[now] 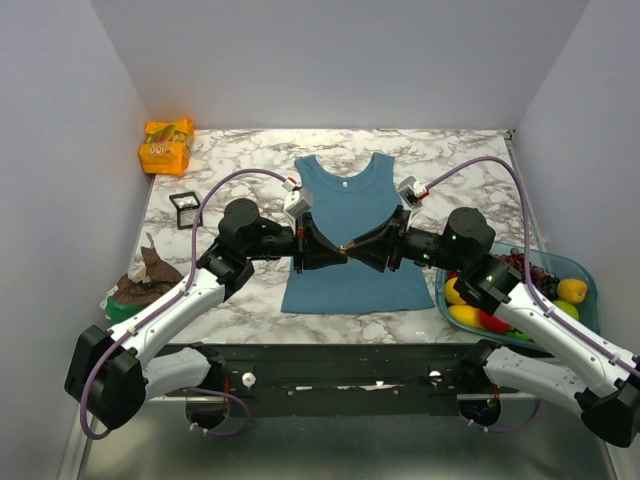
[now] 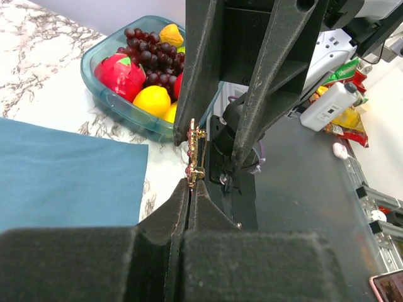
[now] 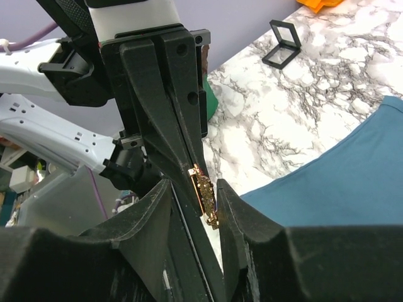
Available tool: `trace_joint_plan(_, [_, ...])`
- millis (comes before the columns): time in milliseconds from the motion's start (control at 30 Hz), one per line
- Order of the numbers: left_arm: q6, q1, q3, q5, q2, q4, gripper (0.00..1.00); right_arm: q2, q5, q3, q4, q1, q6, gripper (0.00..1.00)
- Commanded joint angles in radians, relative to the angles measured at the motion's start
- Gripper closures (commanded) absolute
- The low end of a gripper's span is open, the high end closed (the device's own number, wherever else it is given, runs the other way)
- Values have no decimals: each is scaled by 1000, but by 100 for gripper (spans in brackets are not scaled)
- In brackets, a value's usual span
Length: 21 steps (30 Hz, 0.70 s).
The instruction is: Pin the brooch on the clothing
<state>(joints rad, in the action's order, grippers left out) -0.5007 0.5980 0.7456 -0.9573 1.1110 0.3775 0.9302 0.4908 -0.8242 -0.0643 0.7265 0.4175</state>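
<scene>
orange snack pack (image 1: 166, 146) back-left | black-framed clear box (image 1: 185, 208) near it | fruit tray (image 2: 119, 107) right | marble table (image 1: 250, 150)

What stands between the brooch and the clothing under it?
Nothing visible does. The left gripper is shut on the brooch, the right gripper, open, straddles it, and both hang over the middle of the clothing, where the fabric lies bare.

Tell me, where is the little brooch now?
In the overhead view, the brooch is mid-table over the blue top, pinched by the left fingers, facing the right fingers.

Bright, even light; soft shadows; left hand (image 2: 191, 192) blurred up close
</scene>
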Motion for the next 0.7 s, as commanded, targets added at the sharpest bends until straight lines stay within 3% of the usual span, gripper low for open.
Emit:
trace_joint_plan(0, [13,3,34,2,4,6,100,10,25,19,-8,4,-19,58])
trace_joint_plan(667, [16,3,35,-3,1,4,100,30,3,19,12,5,-42,69])
